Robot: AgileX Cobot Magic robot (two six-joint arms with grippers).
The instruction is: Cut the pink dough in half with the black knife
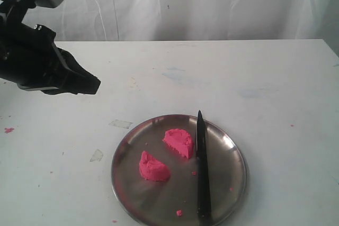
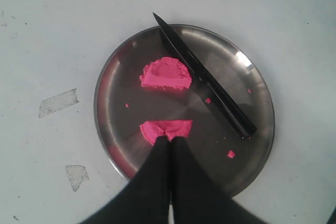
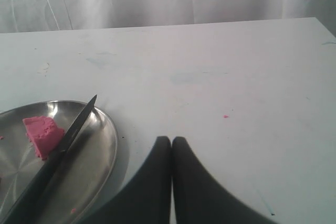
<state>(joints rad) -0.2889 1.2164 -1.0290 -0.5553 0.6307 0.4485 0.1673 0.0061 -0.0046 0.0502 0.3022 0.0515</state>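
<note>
White table [image 1: 265, 78] w/ curtain [image 1: 212, 3] behind; steel plate [image 1: 235, 157] sits toward the front. Pink dough [image 1: 179, 142] lies on it in 2 pcs, one just beside black knife [image 1: 202, 168], other half [image 1: 153, 166] apart, flat faces showing, so cut looks done. Knife lies flat across plate, tip past rim, nothing holding it. Left gripper [image 1: 91, 84] hangs high, off to plate's left, jaws pressed together, empty. Right gripper [image 3: 171, 141] likewise pinched on nothing over bare table beside plate, prob. parked clear of the work.
</note>
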